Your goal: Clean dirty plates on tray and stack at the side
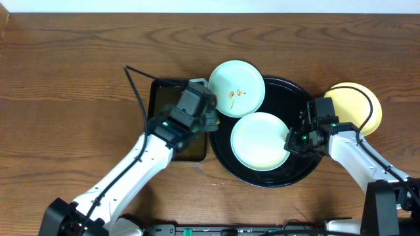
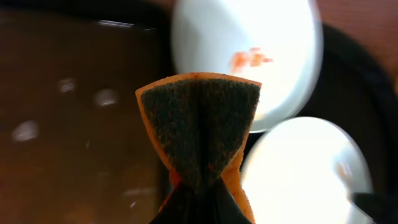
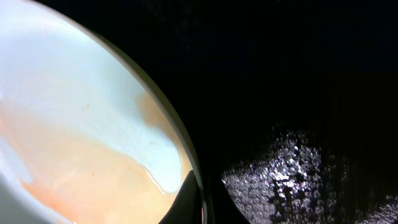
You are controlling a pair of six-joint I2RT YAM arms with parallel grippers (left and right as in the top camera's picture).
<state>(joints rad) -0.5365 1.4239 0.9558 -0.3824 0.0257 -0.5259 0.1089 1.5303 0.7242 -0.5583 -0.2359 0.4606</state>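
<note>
On the round black tray (image 1: 296, 97) lie two mint-blue plates. The far one (image 1: 236, 88) carries orange-brown smears (image 2: 250, 58). The near one (image 1: 259, 141) looks clean from above, and my right gripper (image 1: 291, 141) is shut on its right rim. In the right wrist view that plate (image 3: 74, 112) shows a thin orange film, with its rim pinched in my right gripper (image 3: 205, 202). A pale yellow plate (image 1: 354, 108) rests on the table right of the tray. My left gripper (image 1: 209, 113) is shut on an orange sponge (image 2: 199, 124), dark scouring side forward, beside the smeared plate's left edge.
A rectangular black tray (image 1: 172, 124) lies left of the round tray, partly under my left arm. A black cable (image 1: 134, 85) rises from that arm. Bare wooden table (image 1: 72, 78) spreads to the left and back.
</note>
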